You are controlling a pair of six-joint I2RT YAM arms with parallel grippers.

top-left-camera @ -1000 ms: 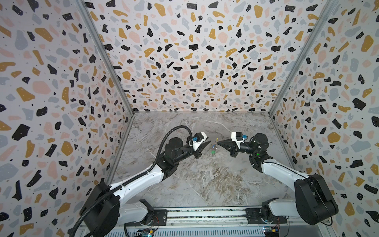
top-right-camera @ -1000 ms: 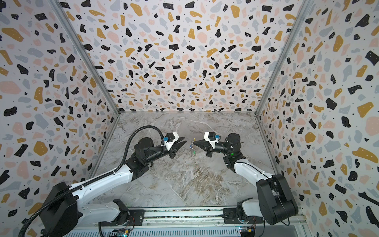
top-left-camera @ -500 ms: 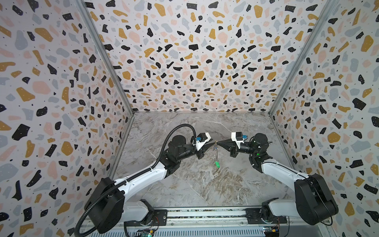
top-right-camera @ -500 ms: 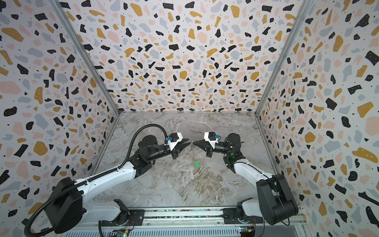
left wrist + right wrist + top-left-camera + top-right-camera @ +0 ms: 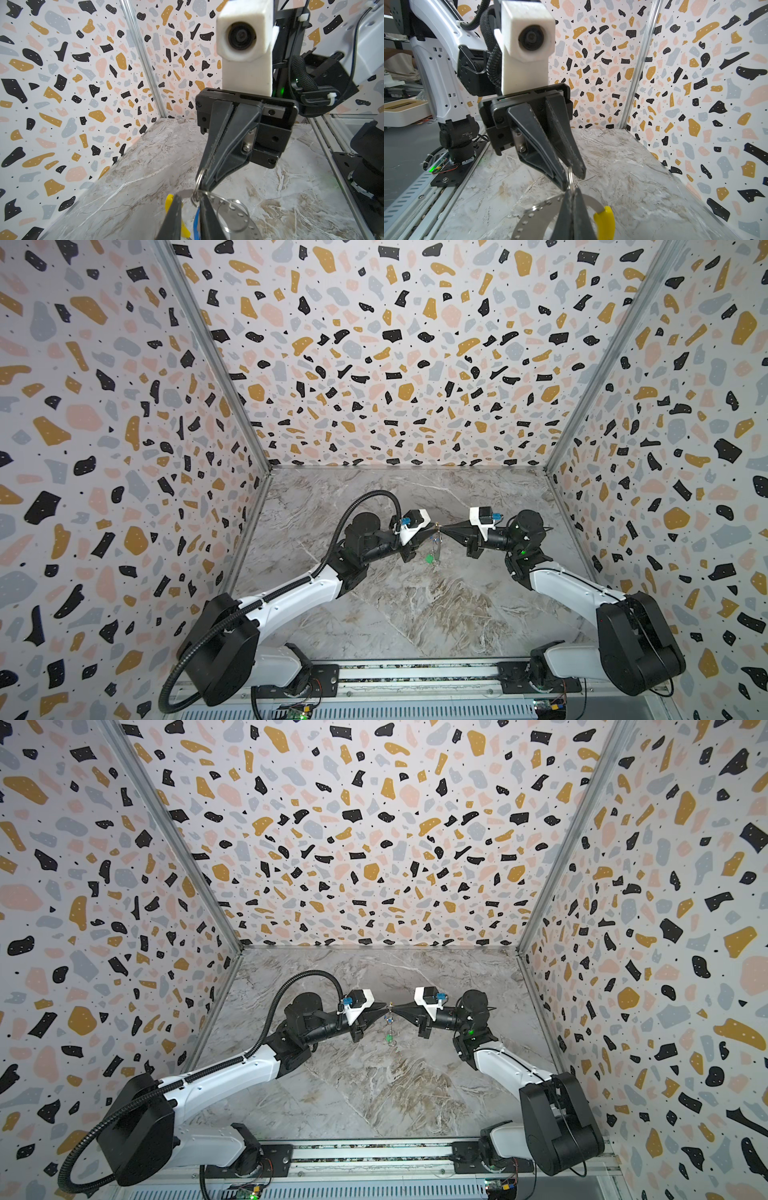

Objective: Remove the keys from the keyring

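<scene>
Aloft, the keyring (image 5: 529, 218), a thin wire ring with a flat dimpled silver key and a yellow-covered one (image 5: 605, 220), dangles pinched beneath the right hand (image 5: 203, 186); the left hand (image 5: 572, 179) is nearly closed, grip unclear.

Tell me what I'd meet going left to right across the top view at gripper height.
left wrist camera → left gripper → keyring with keys hanging below → right gripper → right wrist camera

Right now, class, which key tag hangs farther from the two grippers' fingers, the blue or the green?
The green tag: it dangles at the bunch's far end, while the blue tag sits close to the fingers.
</scene>
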